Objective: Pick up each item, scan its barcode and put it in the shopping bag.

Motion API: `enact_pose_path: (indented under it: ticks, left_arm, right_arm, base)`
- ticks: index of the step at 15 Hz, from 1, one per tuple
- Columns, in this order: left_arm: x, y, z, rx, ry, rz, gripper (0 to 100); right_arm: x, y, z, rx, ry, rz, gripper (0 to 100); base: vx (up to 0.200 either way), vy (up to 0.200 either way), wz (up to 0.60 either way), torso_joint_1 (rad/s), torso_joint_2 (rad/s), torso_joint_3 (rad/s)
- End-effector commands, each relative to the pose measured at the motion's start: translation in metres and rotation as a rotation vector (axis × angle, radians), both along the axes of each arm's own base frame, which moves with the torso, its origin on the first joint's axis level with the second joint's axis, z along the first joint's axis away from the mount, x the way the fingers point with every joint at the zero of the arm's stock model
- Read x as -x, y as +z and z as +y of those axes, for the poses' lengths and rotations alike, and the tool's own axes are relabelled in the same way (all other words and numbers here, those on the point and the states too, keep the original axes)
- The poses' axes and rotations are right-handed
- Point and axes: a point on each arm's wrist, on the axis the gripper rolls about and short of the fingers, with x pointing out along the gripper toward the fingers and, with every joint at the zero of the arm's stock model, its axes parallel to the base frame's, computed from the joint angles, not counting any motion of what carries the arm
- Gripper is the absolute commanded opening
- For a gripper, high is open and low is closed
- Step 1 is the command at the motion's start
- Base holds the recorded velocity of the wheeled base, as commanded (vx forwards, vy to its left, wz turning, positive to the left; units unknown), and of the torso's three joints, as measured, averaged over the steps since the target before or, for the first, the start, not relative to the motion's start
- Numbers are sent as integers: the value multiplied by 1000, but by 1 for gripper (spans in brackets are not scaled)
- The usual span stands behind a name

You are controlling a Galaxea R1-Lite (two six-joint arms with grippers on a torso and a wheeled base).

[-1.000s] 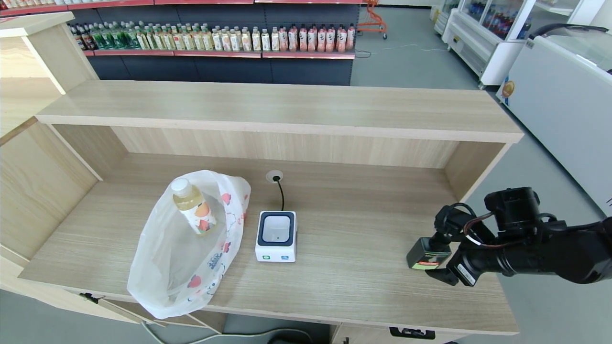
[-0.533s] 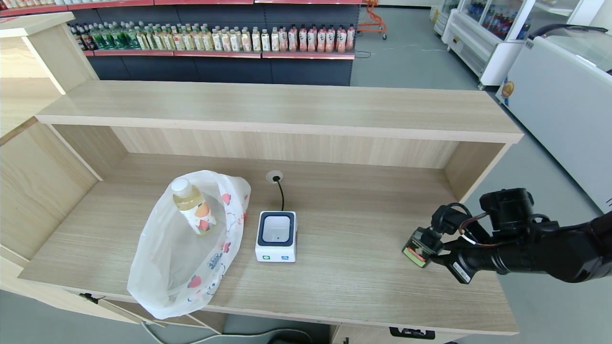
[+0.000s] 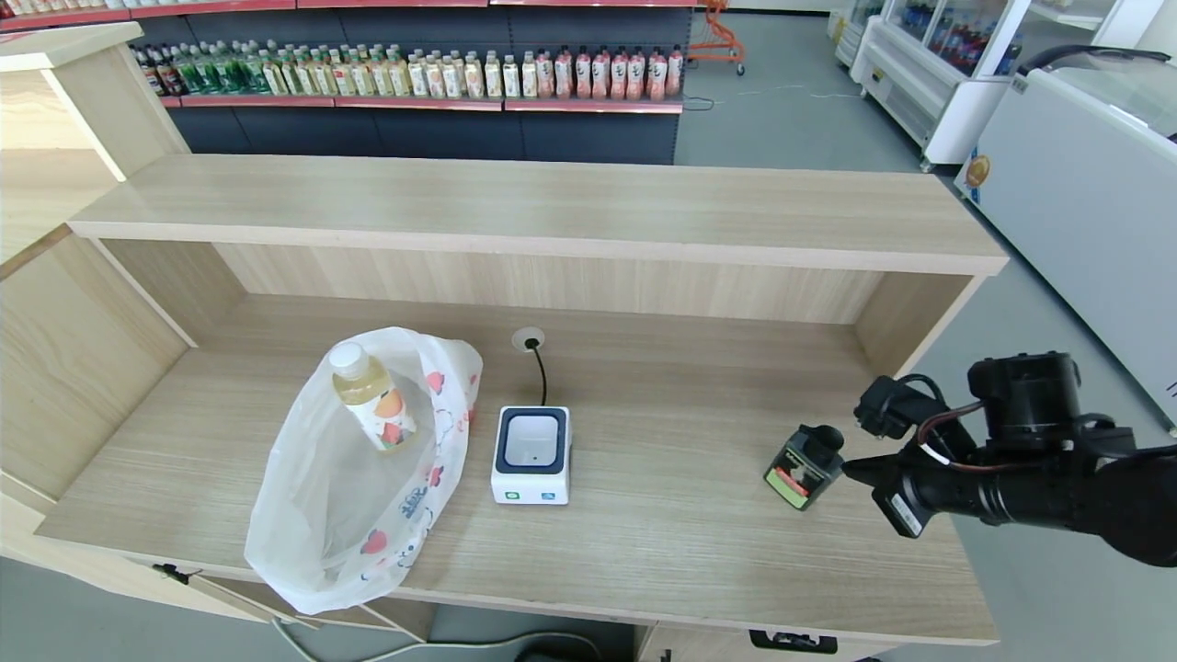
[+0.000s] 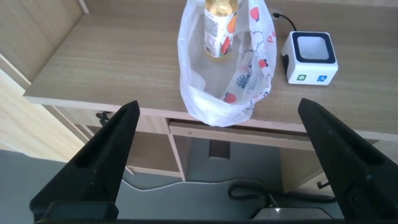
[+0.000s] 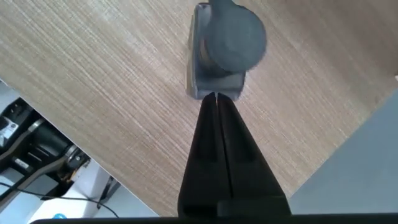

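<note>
A small dark jar (image 3: 798, 471) with a black cap and a red and green label stands, slightly tilted, on the right part of the wooden counter (image 3: 680, 515). My right gripper (image 3: 851, 471) is shut with nothing in it, its tip just right of the jar. In the right wrist view the closed fingers (image 5: 216, 124) point at the jar's cap (image 5: 233, 40). A white shopping bag (image 3: 354, 487) lies open at the left with a juice bottle (image 3: 372, 397) in it. The scanner (image 3: 531, 453) sits mid-counter. My left gripper (image 4: 217, 155) hangs open off the counter's front edge, short of the bag (image 4: 224, 93).
A black cable (image 3: 540, 372) runs from the scanner to a hole in the counter. A raised wooden shelf (image 3: 533, 207) walls the back, side panels close both ends. Store shelves with drinks and freezers stand beyond. The counter's right edge is close to the jar.
The right gripper was open at the dark jar on the counter's right end; now the gripper is shut.
</note>
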Motion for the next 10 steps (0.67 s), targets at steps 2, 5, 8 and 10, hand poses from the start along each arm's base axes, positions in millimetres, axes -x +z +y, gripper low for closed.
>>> enact_pose_path:
  ticks: [2,5,8,10]
  left_arm:
    - [0,0,0,0,0,0,100]
    - [0,0,0,0,0,0,100]
    - [0,0,0,0,0,0,100]
    - [0,0,0,0,0,0,100]
  right_arm:
    - [23,20,-11,-11,-8,-68,0]
    - [32,27,-12,-9,-9,-92,100]
    - [26,15,-12,0,-13,-47,100]
    - [18,3,-10,7,-2,-8,100]
  base:
    - [0,0,0,0,0,0]
    - [0,0,0,0,0,0]
    - [0,0,0,0,0,0]
    - [0,0,0,0,0,0]
